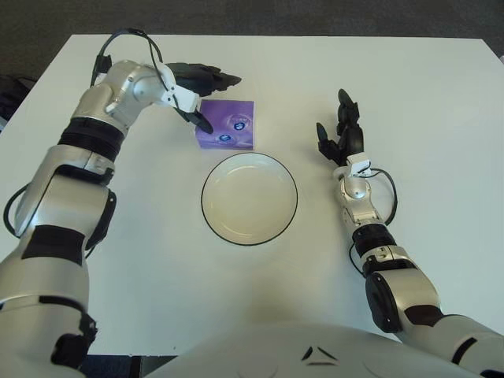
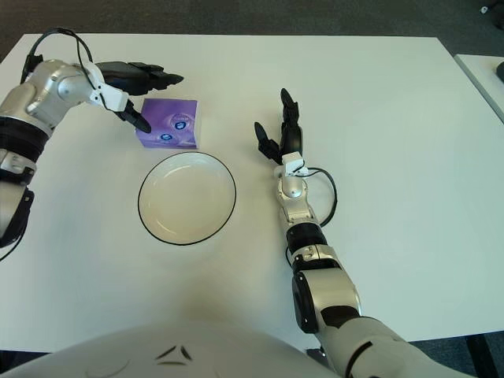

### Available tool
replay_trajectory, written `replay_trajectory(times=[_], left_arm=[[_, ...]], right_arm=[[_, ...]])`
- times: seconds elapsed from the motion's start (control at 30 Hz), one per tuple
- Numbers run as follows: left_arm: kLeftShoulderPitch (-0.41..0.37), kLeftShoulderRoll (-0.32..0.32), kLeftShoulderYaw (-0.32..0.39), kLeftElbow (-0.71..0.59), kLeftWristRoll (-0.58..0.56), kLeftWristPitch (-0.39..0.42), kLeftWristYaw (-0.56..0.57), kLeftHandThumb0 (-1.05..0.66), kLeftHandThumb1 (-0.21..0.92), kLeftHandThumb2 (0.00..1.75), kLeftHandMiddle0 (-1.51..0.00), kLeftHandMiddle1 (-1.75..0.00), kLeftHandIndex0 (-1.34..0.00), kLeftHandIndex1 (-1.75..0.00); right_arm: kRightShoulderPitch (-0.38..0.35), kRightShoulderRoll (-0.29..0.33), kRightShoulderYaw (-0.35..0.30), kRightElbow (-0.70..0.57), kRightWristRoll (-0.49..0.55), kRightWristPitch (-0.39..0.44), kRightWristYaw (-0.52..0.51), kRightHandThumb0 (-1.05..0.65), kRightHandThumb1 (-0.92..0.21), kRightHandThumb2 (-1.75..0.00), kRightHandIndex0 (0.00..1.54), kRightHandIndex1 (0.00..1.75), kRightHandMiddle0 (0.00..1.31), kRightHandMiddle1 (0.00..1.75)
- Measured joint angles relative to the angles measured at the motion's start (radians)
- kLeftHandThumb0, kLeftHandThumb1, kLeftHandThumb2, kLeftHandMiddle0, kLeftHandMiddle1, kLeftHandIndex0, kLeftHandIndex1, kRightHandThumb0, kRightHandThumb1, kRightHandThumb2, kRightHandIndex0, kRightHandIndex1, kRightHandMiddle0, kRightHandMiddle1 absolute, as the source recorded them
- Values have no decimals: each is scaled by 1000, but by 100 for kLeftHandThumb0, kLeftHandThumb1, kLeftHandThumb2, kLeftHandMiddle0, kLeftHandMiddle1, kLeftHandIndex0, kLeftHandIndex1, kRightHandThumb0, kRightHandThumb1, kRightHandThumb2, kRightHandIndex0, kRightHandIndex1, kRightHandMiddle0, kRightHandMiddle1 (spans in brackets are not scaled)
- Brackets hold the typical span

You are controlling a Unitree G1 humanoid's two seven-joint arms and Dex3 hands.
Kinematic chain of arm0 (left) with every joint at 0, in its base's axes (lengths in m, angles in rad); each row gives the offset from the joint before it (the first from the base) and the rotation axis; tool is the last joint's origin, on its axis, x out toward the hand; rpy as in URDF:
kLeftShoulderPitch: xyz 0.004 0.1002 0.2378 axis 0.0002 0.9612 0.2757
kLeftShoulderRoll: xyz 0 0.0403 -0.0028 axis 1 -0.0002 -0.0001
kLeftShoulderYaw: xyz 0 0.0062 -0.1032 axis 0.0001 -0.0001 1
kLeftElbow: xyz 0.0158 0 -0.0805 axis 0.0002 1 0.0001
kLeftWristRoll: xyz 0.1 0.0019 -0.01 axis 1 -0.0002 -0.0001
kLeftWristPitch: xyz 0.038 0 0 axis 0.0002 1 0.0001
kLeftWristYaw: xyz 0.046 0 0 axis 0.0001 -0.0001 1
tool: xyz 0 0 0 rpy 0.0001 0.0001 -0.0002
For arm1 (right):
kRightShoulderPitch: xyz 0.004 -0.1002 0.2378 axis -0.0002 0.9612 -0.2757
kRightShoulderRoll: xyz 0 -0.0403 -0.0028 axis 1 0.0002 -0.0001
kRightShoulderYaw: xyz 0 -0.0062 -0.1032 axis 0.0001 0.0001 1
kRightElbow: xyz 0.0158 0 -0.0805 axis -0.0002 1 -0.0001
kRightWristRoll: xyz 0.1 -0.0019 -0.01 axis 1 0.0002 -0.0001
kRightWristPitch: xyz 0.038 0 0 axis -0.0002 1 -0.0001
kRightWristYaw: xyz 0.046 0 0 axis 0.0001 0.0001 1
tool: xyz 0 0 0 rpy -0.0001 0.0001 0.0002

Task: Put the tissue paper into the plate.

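tissue paper (image 1: 227,124), a purple pack, is seen flat on the white table (image 1: 409,87), just behind the far rim of the plate (image 1: 249,198) and a little to its left; a small gap is kept between the two. the plate is white with a dark rim, and nothing is held in it.

the left hand (image 1: 198,93) is reached in from the left, with the forearm bent across the far left part of the table. its fingers are spread wide: two are stretched out above the far edge of the pack, and one lower finger (image 1: 201,122) is pointed down at the pack's left edge. whether the pack is touched cannot be told. nothing is grasped.

the right hand (image 1: 342,134) is shown to the right of the plate, fingers pointing away from the robot, relaxed and holding nothing.

in the right eye view a second table edge (image 2: 482,75) is shown at the far right, which is not seen in the left eye view.
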Motion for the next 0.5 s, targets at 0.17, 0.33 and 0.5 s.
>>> replay_trajectory(times=[0.17,0.33,0.5], left_arm=[[-24,-30,-68,83,109,11,126,-105,92,21,0,0,0,0],[-42,-51,-114,147,168,18,198,-105,92,21,0,0,0,0],[-62,-55,-139,172,189,18,227,-105,92,21,0,0,0,0]], right_arm=[[0,0,0,0,0,0,-5,-66,-92,-49,26,0,0,33],[-1,0,0,0,0,0,-7,-66,-92,-49,27,0,0,34],[-1,0,-1,0,0,0,-13,-66,-92,-49,27,1,0,35]])
